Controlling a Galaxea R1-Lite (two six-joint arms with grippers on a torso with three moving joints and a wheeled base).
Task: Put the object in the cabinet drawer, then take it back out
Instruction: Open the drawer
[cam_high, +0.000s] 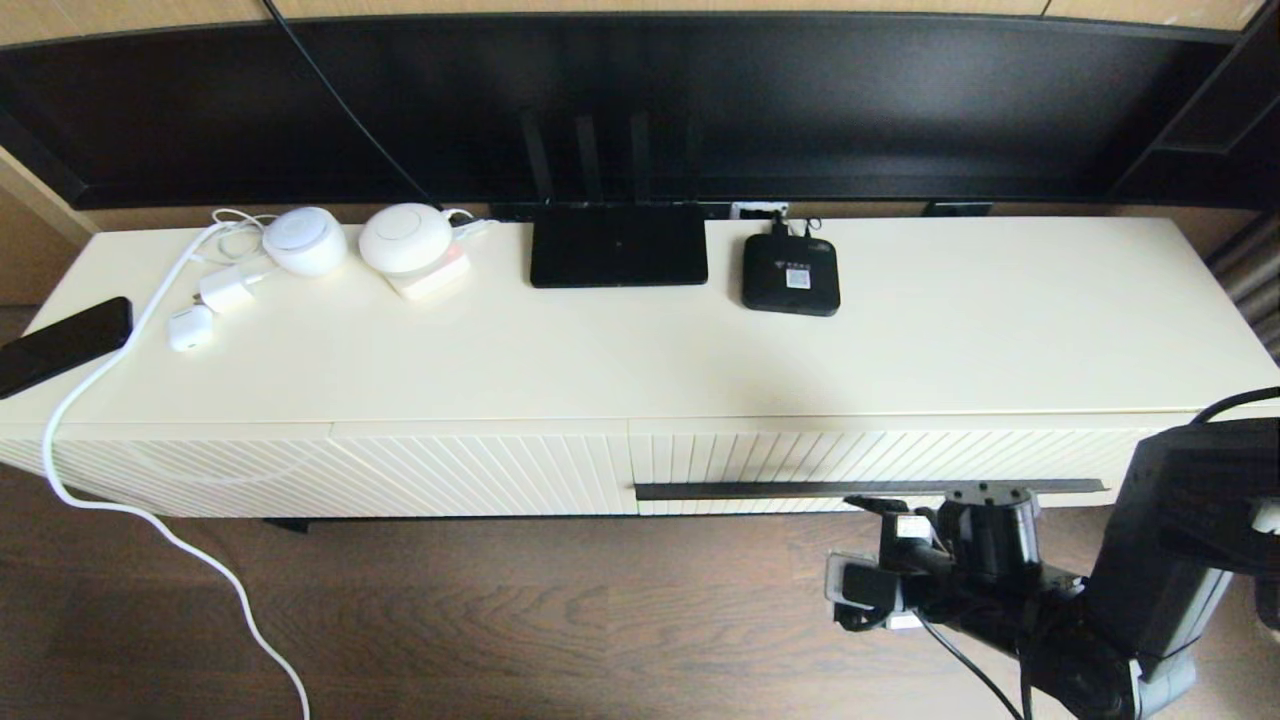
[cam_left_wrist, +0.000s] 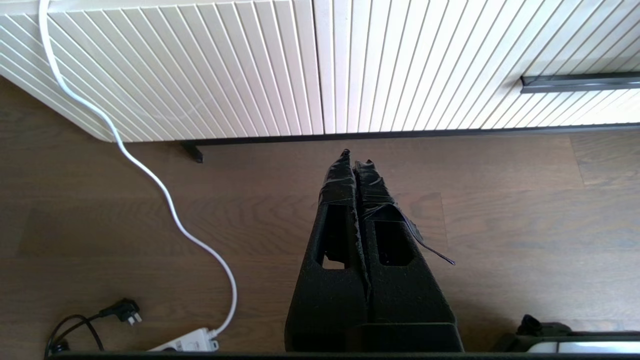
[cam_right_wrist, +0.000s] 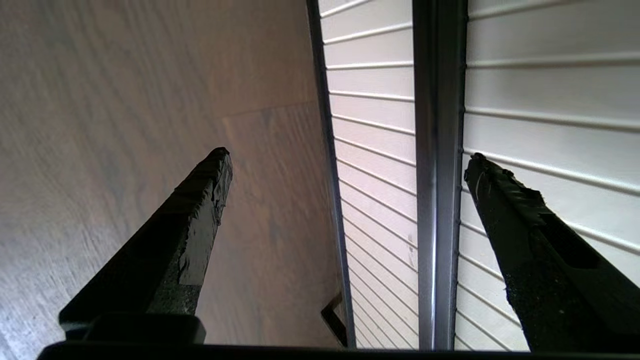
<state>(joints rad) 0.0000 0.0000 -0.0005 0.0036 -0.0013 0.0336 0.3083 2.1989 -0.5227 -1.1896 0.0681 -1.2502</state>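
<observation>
At the far left edge of the head view a black phone (cam_high: 62, 343) lies on the cream bench (cam_high: 950, 330), with a white cable (cam_high: 150, 520) running off its front edge and down across the wooden floor (cam_high: 500, 620). Just right of it sit a small white charger cube (cam_high: 190, 327), a white plug adapter (cam_high: 228, 288) and two round white devices (cam_high: 304, 240) (cam_high: 406, 238). Toward the upper middle lies a flat black router (cam_high: 618, 245) with its antennas raised, and right of that a small square black set-top box (cam_high: 790, 274).

Below the bench top, the diagonal-ribbed panel (cam_high: 350, 470) fills the left half of the front. The cabinet drawer (cam_high: 900, 455) takes the right half; it is shut, its dark bar handle (cam_high: 870, 489) running along the lower part of its front. The black organizer box shows in none of the views.

The left pincer (cam_left_wrist: 356, 159) appears only in its own wrist view, hanging over the floor in front of the cabinet, its taped fingers pressed together and holding nothing.

In the lower right of the head view the right pincer (cam_high: 935, 500) sits just in front of the handle. In the right wrist view its two fingers (cam_right_wrist: 200, 210) stand wide apart with the handle (cam_right_wrist: 437, 175) between them, nearer one finger; neither is clamped on it and nothing is gripped.
</observation>
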